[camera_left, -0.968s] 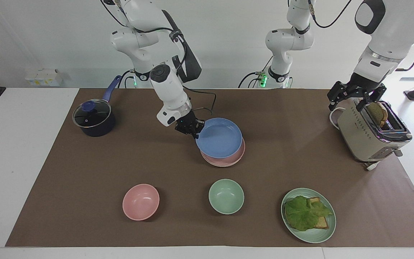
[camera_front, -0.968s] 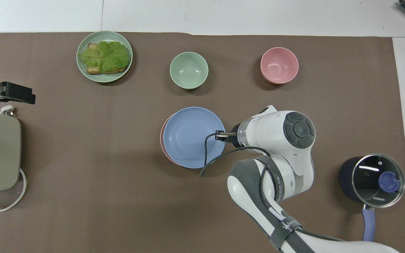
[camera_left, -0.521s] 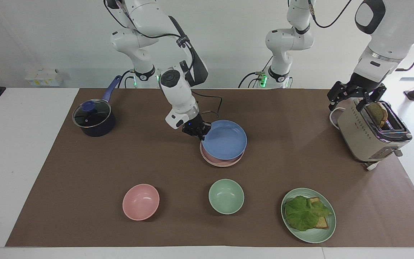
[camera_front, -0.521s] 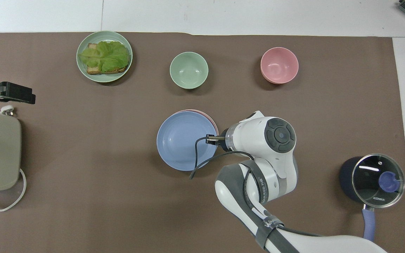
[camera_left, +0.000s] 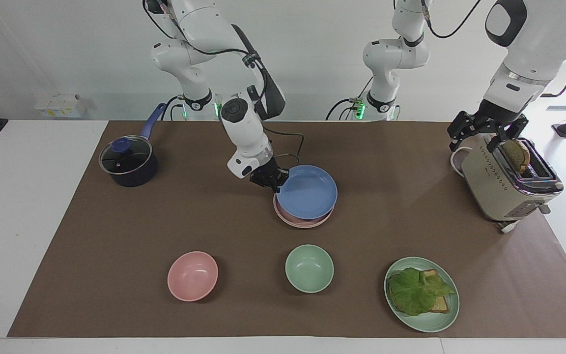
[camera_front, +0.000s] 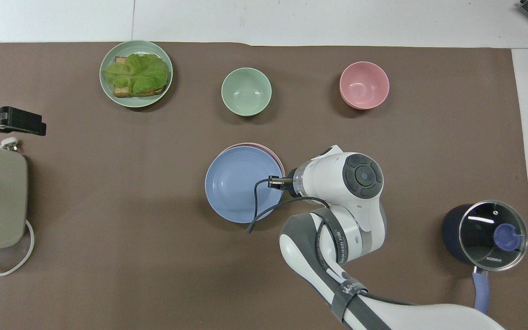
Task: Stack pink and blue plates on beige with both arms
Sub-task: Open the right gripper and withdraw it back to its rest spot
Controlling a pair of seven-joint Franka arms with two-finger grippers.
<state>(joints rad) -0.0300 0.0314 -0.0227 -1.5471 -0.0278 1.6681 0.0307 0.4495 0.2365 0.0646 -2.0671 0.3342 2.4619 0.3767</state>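
Note:
The blue plate (camera_left: 308, 192) (camera_front: 239, 184) lies over the pink plate (camera_left: 298, 221) at the middle of the mat, offset so that only a crescent of the pink rim (camera_front: 264, 148) shows. My right gripper (camera_left: 269, 180) (camera_front: 275, 182) is shut on the blue plate's rim at the edge toward the right arm's end. Whether the blue plate rests fully on the pink one I cannot tell. The beige plate is hidden under them. My left gripper (camera_left: 488, 133) (camera_front: 11, 121) waits open over the toaster.
A beige toaster (camera_left: 506, 184) with toast stands at the left arm's end, and a lidded pot (camera_left: 128, 162) at the right arm's end. Farther from the robots sit a pink bowl (camera_left: 192, 275), a green bowl (camera_left: 309, 268) and a green plate (camera_left: 430, 322) with lettuce and toast.
My right gripper carried the blue plate toward the left arm's end and lowered it over the pink plate, then nearly stopped. The left arm has not moved.

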